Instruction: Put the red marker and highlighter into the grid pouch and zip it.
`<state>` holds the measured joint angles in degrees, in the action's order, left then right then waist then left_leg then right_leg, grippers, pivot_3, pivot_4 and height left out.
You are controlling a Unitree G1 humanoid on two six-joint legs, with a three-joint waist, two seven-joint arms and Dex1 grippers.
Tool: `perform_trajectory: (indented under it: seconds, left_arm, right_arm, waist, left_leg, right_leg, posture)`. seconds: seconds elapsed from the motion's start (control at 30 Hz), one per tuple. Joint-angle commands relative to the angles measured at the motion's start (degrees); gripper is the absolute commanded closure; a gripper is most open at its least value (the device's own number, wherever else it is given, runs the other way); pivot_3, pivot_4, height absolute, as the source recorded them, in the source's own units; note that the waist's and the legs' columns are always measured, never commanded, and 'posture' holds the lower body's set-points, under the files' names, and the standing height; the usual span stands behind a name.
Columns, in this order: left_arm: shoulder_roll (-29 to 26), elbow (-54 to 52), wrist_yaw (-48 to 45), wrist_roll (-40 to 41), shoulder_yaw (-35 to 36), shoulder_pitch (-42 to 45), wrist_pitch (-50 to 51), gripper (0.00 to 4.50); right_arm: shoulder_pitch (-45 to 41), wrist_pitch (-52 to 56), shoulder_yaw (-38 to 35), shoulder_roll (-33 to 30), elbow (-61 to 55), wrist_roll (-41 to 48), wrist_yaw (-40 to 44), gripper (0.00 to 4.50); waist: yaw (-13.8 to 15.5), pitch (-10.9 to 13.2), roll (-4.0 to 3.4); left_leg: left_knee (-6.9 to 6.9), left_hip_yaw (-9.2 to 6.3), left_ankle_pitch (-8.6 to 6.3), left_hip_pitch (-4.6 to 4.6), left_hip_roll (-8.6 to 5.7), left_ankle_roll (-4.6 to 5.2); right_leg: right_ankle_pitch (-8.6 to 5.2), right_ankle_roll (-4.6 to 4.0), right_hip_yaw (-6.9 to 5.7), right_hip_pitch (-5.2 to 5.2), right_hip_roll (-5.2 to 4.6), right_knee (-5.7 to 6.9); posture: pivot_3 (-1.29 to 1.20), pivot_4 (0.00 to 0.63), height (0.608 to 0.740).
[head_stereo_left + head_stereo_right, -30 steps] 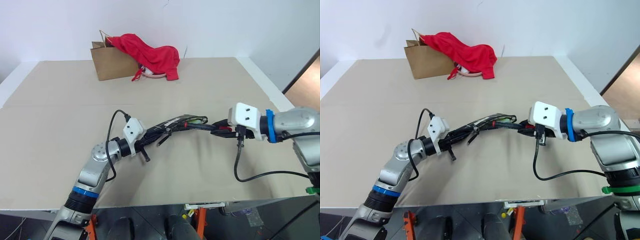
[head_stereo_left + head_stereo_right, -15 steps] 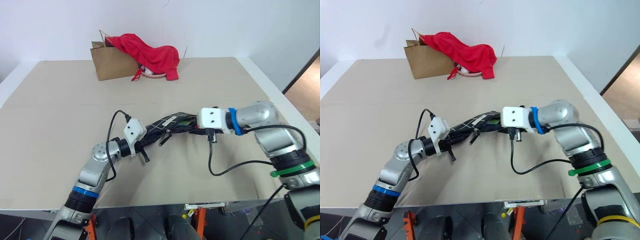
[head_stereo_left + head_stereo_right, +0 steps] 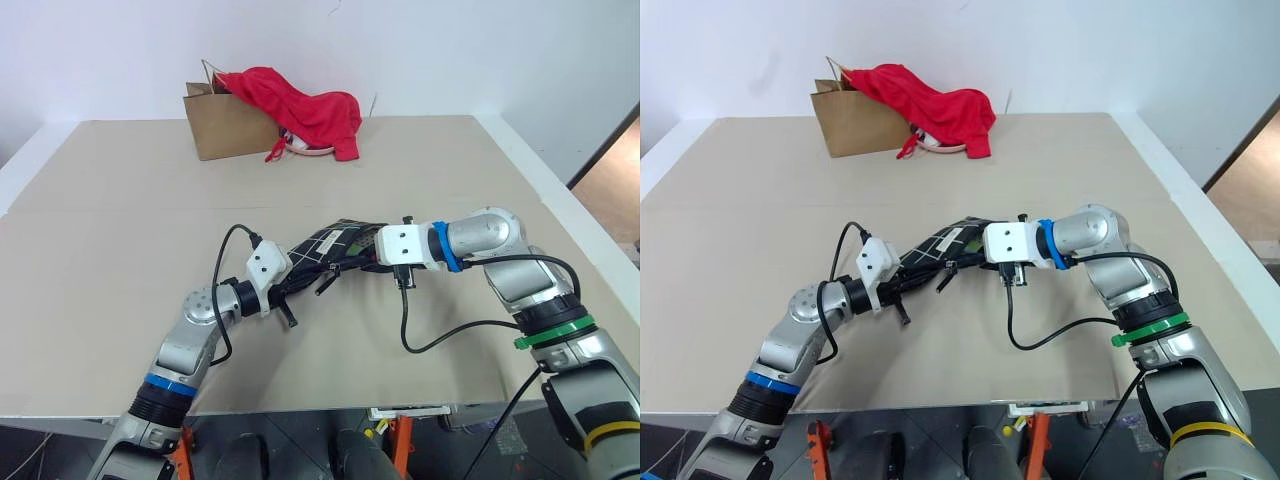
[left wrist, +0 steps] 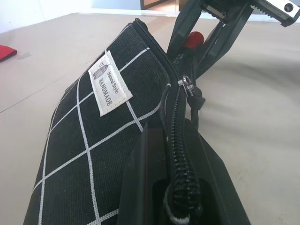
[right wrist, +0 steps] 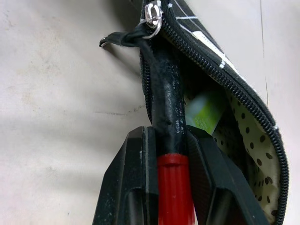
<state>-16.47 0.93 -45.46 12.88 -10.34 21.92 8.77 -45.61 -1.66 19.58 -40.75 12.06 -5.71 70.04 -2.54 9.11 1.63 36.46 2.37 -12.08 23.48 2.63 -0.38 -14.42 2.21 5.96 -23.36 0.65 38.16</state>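
Observation:
The grid pouch (image 3: 325,245), black with white lines and a white label (image 4: 108,83), is held up off the table. My left gripper (image 3: 287,288) is shut on its zipper edge at one end. At the open end, my right gripper (image 5: 168,136) is shut on the red marker (image 5: 176,187). The marker's black end reaches into the pouch mouth beside the zipper pull (image 5: 152,14). The light-green highlighter (image 5: 204,112) lies inside against the dotted lining. In the left wrist view the marker's red body (image 4: 192,40) shows between the right gripper's fingers.
A brown paper bag (image 3: 225,125) with a red cloth (image 3: 300,110) draped over it stands at the far side of the beige table (image 3: 120,200). A black cable (image 3: 450,335) hangs from my right wrist. The table's right edge lies close to my right arm.
My right gripper has swung left and slightly down with the marker, bringing its black end into the pouch mouth. The left gripper has stayed put, but the pouch's open end has been pushed left and its grid side has bulged up.

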Motion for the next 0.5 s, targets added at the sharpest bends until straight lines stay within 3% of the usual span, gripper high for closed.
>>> perform_trajectory:
  seconds: [0.03,0.5]
  left_arm:
    - [0.69,-2.61,-0.38,0.91,0.21,0.8,-1.74,4.5]
    - [1.6,-1.71,-0.44,1.08,0.45,1.11,-2.21,4.5]
  right_arm:
    - [0.91,1.22,-1.62,0.73,-4.12,2.62,0.72,3.94]
    - [5.86,13.61,-2.39,5.37,-19.61,11.65,3.95,3.94]
  waist:
    - [0.0,0.0,0.0]
    - [0.0,0.0,0.0]
  left_leg:
    - [0.0,0.0,0.0,0.0,0.0,0.0]
    - [0.02,-0.09,0.01,0.0,0.01,-0.01]
  right_leg:
    - [0.0,0.0,0.0,0.0,0.0,0.0]
    - [0.02,-0.03,-0.07,0.02,0.03,0.02]
  posture:
    - [0.0,0.15,0.74]
    - [0.0,0.15,0.74]
